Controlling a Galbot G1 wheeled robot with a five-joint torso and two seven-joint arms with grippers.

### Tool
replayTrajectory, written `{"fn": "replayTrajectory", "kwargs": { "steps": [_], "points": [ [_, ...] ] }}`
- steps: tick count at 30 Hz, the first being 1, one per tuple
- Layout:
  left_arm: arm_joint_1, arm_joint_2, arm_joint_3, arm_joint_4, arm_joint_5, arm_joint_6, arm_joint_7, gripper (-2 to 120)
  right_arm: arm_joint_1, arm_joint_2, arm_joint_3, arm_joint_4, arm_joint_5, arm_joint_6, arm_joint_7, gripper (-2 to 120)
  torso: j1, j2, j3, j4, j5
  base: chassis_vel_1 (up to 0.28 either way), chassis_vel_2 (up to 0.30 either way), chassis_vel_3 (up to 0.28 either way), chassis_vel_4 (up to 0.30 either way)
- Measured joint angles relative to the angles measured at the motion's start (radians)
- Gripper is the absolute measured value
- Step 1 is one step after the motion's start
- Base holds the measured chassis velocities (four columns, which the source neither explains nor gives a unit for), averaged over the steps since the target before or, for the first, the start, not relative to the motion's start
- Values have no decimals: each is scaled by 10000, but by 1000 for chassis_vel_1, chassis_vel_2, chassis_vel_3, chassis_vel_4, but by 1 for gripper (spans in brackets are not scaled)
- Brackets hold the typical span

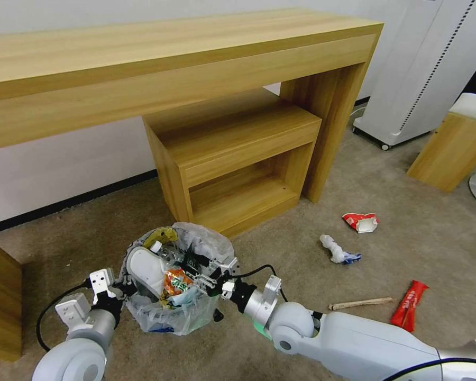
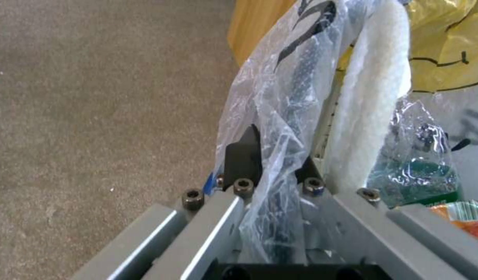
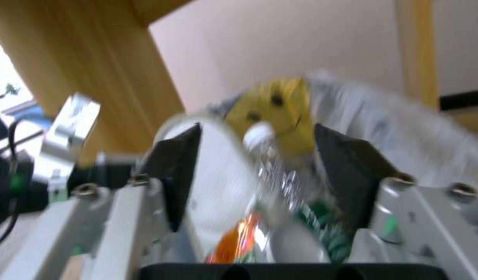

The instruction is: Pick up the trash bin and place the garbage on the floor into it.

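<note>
In the head view, the trash bin [image 1: 177,280] stood on the carpet floor [image 1: 280,338] at about 7 o'clock of the picture, just in front of the low wooden shelf [image 1: 232,159] that sits under the long counter [image 1: 158,69]. Its clear plastic bag [image 1: 209,241] puffed over the rim, and inside lay a white slipper [image 1: 145,270], an orange wrapper [image 1: 175,280] and a yellow piece [image 1: 161,235]. The left hand [image 1: 116,288] was at the bin's 9 o'clock side, on the rim. The right hand [image 1: 209,275] was at the bin's 3 o'clock side, over the rim. More garbage was on the floor, well apart from the bin, toward 3 o'clock: a red and white wrapper [image 1: 360,221], crumpled paper [image 1: 337,250], a wooden stick [image 1: 360,304] and a red packet [image 1: 409,305]. In the left wrist view, the left hand [image 2: 273,165] had its two dark fingertips [image 2: 243,155] closed on the rim of the trash bin [image 2: 296,89] with the bag [image 2: 270,116] between them; the slipper [image 2: 374,101] stood just beside. In the right wrist view, the right hand [image 3: 260,171] had its fingers [image 3: 179,155] spread wide apart with nothing gripped; between them were seen the slipper [image 3: 221,186], a bottle [image 3: 273,167] and the yellow piece [image 3: 280,112].
</note>
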Motion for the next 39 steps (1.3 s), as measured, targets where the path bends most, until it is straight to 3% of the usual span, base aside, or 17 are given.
{"fn": "replayTrajectory", "kwargs": {
  "steps": [4, 5, 12, 20, 34, 39],
  "points": [
    [5, 5, -14, 48, 29, -12, 11, 1, -371, 165, 1157, 240, -18, -88, 397, 78, 0, 0, 0, 1, 1, 0, 0, 0, 0],
    [6, 31, -43, 87, 38, -20, 12, 1, -533, 215, 1945, 373, 93, -339, 906, 85, 0, 1, 0, 1, 1, 0, 0, 0, 0],
    [95, -22, -190, 138, 138, -100, 53, 1, -1013, -66, 4085, 454, 449, -977, 2793, 100, 0, 1, 0, 3, 1, 0, 0, 0, 0],
    [84, -54, -208, 198, 180, -113, 66, 1, -2119, -186, 5999, 319, 406, -1515, 3924, 100, 0, 1, 0, 0, 2, 0, 0, 0, 0],
    [152, 84, -236, 199, 171, -146, 90, 1, -3478, -23, 8191, 199, 156, -2130, 4840, 100, 0, 1, 0, 1, 1, 0, 0, 0, 0],
    [135, 111, -244, 206, 164, -158, 97, 1, -4212, 99, 9055, 329, 340, -2837, 5952, 100, 0, 1, -1, 1, 1, 0, 0, 0, 0]
  ]
}}
